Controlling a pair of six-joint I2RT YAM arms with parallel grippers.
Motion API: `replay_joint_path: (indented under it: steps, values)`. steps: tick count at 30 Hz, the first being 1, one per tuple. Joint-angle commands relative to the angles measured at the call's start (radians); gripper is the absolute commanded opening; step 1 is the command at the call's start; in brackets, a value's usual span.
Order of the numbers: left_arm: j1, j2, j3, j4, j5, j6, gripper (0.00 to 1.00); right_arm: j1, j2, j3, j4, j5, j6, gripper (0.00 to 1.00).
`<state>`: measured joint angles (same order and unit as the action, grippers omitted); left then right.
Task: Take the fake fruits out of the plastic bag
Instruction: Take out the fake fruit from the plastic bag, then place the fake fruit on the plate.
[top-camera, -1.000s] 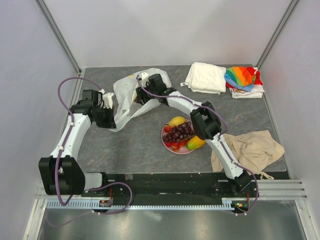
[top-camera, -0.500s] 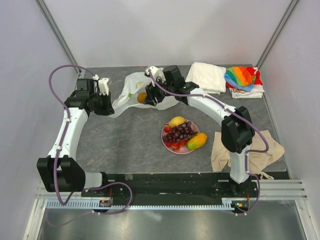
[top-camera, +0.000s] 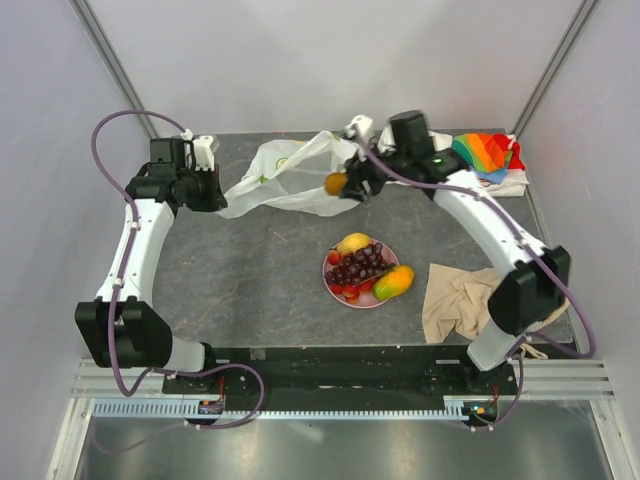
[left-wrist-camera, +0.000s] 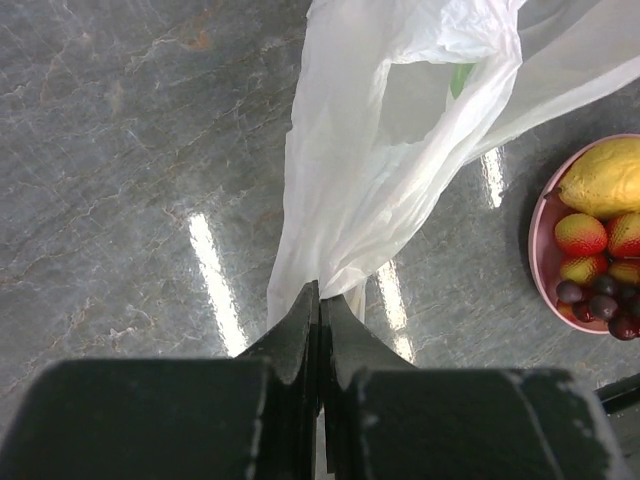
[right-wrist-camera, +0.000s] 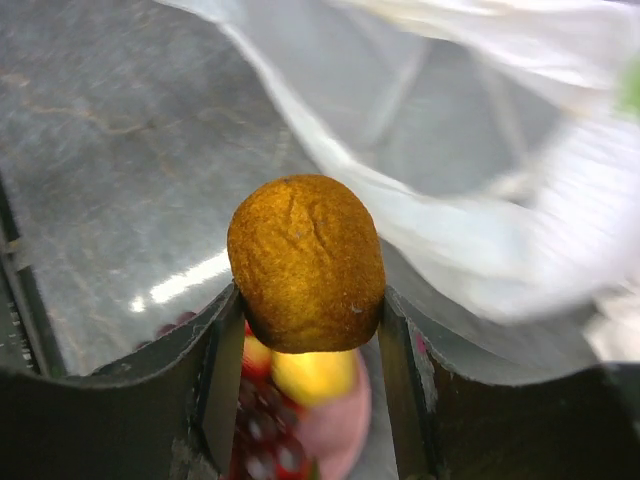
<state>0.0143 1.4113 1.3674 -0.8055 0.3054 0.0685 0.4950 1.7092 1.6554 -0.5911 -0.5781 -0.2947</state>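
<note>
Left gripper (left-wrist-camera: 320, 300): jaws pressed together on a gathered fold of the plastic bag (top-camera: 285, 180), holding its left end raised above the table near the table's far-left corner. Right gripper (right-wrist-camera: 308, 325): jaws part-spread, pinching the small orange (right-wrist-camera: 305, 262) across its middle, held above the table just beside the bag's right-hand edge and, as far as I can judge, clear of the film. Lemon (top-camera: 352, 243), grape bunch (top-camera: 358, 264), mango (top-camera: 392, 283) and red cluster (top-camera: 343, 290) lie on the pink plate (top-camera: 327, 268), well apart from the bag. Handling, my estimate: the orange looks light, hard-shelled and round, so it could roll out of a loose pinch; a hold across the widest part suits it. The bag is thin, limp and slippery; a bunched edge or handle is the sensible hold. Unclear: whether anything remains inside the bag, since its folds overlap; the plate under the orange is blurred in the right wrist view.
</note>
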Motion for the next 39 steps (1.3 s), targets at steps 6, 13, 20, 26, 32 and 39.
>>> replay_joint_path:
  steps: [6, 13, 20, 26, 32, 39]
  values:
    - [-0.004, 0.035, 0.075, -0.047, 0.006, 0.07, 0.02, -0.245, -0.189, -0.175, -0.196, -0.006, -0.248, 0.33]
    - [-0.002, 0.103, 0.087, -0.077, -0.005, 0.065, 0.02, -0.329, -0.184, -0.364, -0.139, 0.009, -0.227, 0.32]
    - [-0.002, 0.13, 0.052, -0.101, -0.075, 0.123, 0.02, -0.338, -0.073, -0.375, -0.13, -0.017, -0.252, 0.33]
    - [-0.002, 0.166, 0.064, -0.107, -0.077, 0.132, 0.02, -0.339, 0.022, -0.37, -0.125, -0.042, -0.23, 0.34]
    - [-0.002, 0.167, 0.039, -0.132, -0.111, 0.172, 0.02, -0.34, 0.069, -0.358, -0.115, -0.081, -0.225, 0.35]
    - [-0.004, 0.158, 0.012, -0.142, -0.135, 0.197, 0.02, -0.34, 0.102, -0.355, -0.108, -0.158, -0.166, 0.37]
